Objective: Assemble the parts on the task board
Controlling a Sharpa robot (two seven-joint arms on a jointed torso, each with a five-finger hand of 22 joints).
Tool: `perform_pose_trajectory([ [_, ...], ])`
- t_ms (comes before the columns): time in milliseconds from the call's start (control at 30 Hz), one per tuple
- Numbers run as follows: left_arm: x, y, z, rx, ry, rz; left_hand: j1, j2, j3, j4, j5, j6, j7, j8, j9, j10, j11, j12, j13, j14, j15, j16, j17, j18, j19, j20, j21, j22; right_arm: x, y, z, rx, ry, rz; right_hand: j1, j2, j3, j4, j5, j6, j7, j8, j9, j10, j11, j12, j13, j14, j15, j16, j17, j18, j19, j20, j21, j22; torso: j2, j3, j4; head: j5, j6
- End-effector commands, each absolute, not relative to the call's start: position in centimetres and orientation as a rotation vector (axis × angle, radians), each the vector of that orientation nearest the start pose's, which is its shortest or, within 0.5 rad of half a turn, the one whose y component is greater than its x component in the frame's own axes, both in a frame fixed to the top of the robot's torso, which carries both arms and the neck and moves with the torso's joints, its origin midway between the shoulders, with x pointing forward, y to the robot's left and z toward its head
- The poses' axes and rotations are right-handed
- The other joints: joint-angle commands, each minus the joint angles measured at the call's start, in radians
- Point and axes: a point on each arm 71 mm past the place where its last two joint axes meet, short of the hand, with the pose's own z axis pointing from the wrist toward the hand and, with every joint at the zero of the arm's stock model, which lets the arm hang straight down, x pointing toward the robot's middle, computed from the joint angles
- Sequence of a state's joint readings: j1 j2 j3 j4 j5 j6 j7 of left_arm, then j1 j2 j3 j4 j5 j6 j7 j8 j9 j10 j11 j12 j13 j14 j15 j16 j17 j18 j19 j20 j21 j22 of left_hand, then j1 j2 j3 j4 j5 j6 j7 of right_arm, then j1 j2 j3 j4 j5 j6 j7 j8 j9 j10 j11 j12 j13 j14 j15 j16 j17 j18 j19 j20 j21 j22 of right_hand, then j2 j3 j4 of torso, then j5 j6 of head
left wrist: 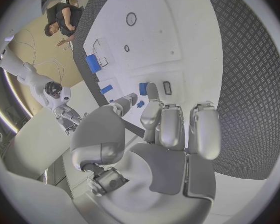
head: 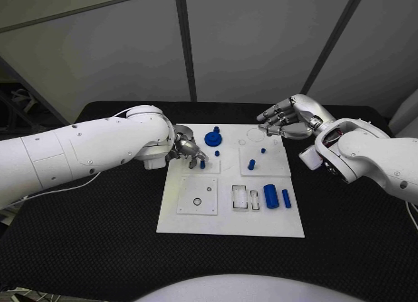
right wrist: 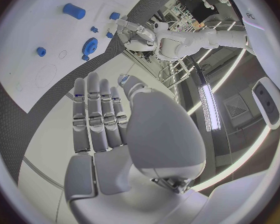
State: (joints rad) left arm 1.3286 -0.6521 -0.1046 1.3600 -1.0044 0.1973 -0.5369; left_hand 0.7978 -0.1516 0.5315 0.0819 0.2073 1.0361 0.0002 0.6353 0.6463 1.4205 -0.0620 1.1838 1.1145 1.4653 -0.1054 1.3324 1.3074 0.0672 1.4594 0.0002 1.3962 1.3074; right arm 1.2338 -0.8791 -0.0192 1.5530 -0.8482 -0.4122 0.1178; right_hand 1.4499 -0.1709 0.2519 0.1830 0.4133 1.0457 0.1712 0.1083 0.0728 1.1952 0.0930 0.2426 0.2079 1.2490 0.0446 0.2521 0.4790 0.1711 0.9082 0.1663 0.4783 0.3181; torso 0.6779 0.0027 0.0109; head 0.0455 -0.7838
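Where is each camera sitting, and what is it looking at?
Head view: sits on the robot's head, looking down at the white board on the black table; both white arms come in from the sides.
Left wrist view: sits behind the left hand, looking past its fingers at the board.
Right wrist view: sits behind the right hand, looking along its straight fingers toward the board.
Shared: all three show the board; head and right wrist views both show the blue gear.

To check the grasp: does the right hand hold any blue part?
No, the right hand is flat and holds nothing; its fingers lie straight.
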Motion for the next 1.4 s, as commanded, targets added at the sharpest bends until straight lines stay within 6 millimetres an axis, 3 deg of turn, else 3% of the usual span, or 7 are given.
perform_pose_trajectory([
  [33, 51.4, 16.8, -19.79, -0.127, 2.365, -0.41, 0.031, 0.005, -0.003, -0.011, -0.001, -0.01, -0.001, 0.001, -0.001, -0.007, -0.003, -0.006, -0.002, 0.044, -0.007, -0.004, 0.002, -0.01, 0.005, 0.0, -0.006, 0.027, 48.96, -21.05, -15.03, 0.336, 1.567, 1.069, -0.012, -0.001, -0.001, -0.002, 0.007, -0.004, 0.002, -0.004, -0.001, -0.003, 0.005, -0.004, -0.001, 0.003, 0.003, -0.003, 0.001, 0.011, 0.005, 0.003, -0.006, -0.001, 0.0, -0.0002, -0.0005, 0.003, -0.001],
  [700, 51.9, 16.83, -19.95, -0.137, 2.36, -0.395, 0.099, 0.042, 0.008, -0.023, 0.0, -0.015, -0.002, 0.002, -0.003, -0.009, -0.004, -0.009, -0.005, 0.044, -0.007, -0.005, 0.001, -0.009, 0.003, 0.0, -0.011, 0.026, 48.94, -21.02, -15.03, 0.335, 1.568, 1.069, -0.012, -0.001, -0.001, -0.002, 0.007, -0.004, 0.002, -0.004, -0.001, -0.003, 0.005, -0.004, -0.001, 0.003, 0.003, -0.003, 0.001, 0.011, 0.005, 0.003, -0.006, -0.001, 0.002, 0.0005, -0.0034, 0.001, -0.004],
  [1000, 52.18, 16.82, -19.97, -0.145, 2.345, -0.387, 0.119, 0.058, 0.015, -0.027, -0.002, -0.016, -0.002, 0.004, -0.002, -0.008, -0.004, -0.008, -0.005, 0.044, -0.007, -0.005, 0.002, -0.009, 0.003, 0.0, -0.011, 0.027, 48.91, -21.04, -15.02, 0.335, 1.568, 1.069, -0.012, -0.001, -0.001, -0.002, 0.007, -0.004, 0.002, -0.004, -0.001, -0.003, 0.005, -0.004, -0.001, 0.003, 0.003, -0.003, 0.001, 0.011, 0.005, 0.003, -0.006, -0.001, 0.001, 0.0002, -0.0011, -0.002, -0.005],
  [1267, 51.95, 16.98, -19.96, -0.181, 2.344, -0.417, 0.107, 0.046, -0.001, -0.016, -0.004, -0.017, 0.001, 0.004, -0.003, -0.008, -0.002, -0.009, -0.007, 0.044, -0.006, -0.005, 0.002, -0.009, 0.003, 0.001, -0.012, 0.026, 48.93, -21.05, -15.02, 0.335, 1.567, 1.069, -0.01, 0.001, 0.0, -0.003, 0.008, -0.004, 0.002, -0.004, 0.0, -0.002, 0.004, -0.004, -0.002, 0.004, 0.003, -0.005, 0.001, 0.011, 0.006, 0.003, -0.008, -0.002, 0.001, -0.0004, -0.0011, 0.0, -0.002],
  [1400, 51.8, 17.42, -19.6, -0.24, 2.332, -0.459, 0.097, 0.026, -0.021, -0.004, -0.003, -0.033, 0.007, -0.005, -0.008, -0.036, 0.003, -0.06, -0.062, 0.043, -0.004, -0.007, 0.0, -0.002, -0.011, 0.003, -0.037, -0.003, 48.99, -21.09, -15.03, 0.335, 1.566, 1.068, -0.01, 0.001, 0.0, -0.003, 0.008, -0.004, 0.002, -0.004, 0.0, -0.002, 0.004, -0.004, -0.002, 0.004, 0.003, -0.005, 0.001, 0.011, 0.006, 0.003, -0.008, -0.002, 0.0, -0.0007, -0.0013, 0.0, -0.001],
])
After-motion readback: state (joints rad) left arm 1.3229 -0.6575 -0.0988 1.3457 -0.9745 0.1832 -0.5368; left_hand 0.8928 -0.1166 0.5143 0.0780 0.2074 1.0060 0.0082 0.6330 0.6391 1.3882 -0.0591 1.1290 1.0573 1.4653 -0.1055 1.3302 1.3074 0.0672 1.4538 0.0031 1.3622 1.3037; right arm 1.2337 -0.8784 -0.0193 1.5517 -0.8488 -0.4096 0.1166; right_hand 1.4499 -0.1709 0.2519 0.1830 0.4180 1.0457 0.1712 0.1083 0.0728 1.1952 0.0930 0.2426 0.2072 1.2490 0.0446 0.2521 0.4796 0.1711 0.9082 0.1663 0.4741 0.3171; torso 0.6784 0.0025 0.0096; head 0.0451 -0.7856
